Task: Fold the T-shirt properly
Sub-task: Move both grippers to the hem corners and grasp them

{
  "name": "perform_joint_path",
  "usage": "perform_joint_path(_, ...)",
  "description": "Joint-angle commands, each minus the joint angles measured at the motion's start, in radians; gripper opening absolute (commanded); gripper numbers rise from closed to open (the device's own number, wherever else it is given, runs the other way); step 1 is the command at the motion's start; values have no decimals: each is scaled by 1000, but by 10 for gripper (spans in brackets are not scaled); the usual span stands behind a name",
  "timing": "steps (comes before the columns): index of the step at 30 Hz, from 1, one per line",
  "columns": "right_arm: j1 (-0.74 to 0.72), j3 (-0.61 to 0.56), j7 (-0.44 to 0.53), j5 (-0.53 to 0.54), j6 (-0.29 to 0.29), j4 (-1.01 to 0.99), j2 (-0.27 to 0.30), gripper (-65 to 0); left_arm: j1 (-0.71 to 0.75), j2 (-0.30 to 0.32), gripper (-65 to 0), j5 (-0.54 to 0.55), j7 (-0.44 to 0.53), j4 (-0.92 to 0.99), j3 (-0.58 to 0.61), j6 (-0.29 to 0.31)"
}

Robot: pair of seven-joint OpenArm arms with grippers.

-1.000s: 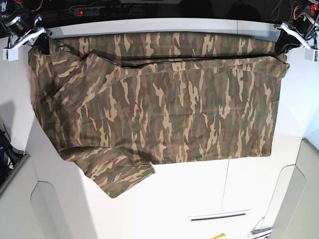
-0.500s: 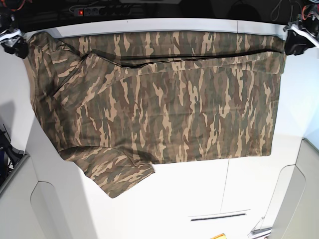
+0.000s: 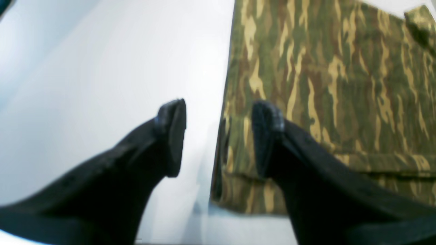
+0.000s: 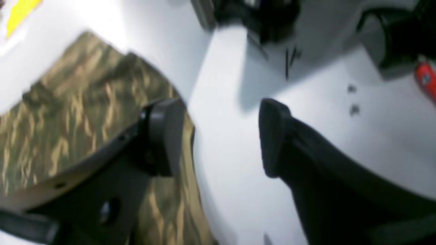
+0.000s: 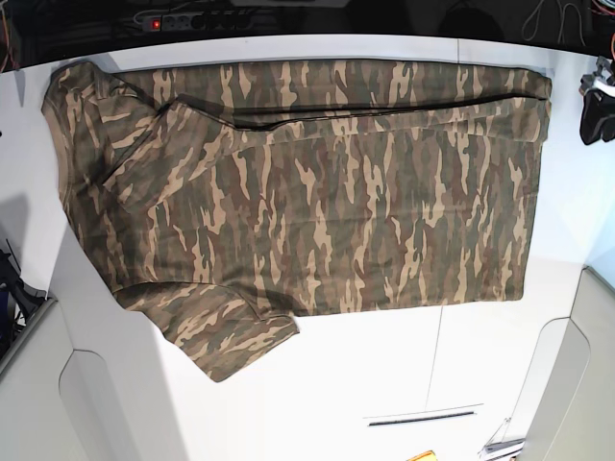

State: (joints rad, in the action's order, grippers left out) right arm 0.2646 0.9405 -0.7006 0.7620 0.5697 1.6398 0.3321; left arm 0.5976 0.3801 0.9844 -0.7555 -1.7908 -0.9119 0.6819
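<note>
We see the T-shirt [image 5: 307, 202] lying spread across the white surface [image 5: 384, 384], its far strip folded over along the 12 o'clock edge and one sleeve jutting toward 7 o'clock. Our left gripper [image 3: 218, 136] hangs with its jaws well apart and nothing between them, over the shirt's corner edge, one fingertip [image 3: 267, 115] above the cloth. Our right gripper [image 4: 218, 136] is likewise spread wide and holds nothing, poised over bare surface beside the shirt's blurred edge.
</note>
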Motion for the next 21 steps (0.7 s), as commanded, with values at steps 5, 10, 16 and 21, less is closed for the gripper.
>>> perform_joint_path(5, -158, -64, 36, -19, 3, -55, 20, -303, -76, 36, -314, -43, 27, 1, 24, 16)
perform_joint_path(10, -314, -204, 100, -140, 2, -196, 23, -303, -170, 84, -314, -124, 82, 85, 118, 1)
perform_joint_path(16, -504, -368, 223, -274, 2, -467, 23, -303, -343, 145, -282, -239, 148, 261, 246, -46)
perform_joint_path(21, -633, -441, 328, -352, -11, -690, 23, -303, -513, 195, -209, -328, 212, 476, 345, -95)
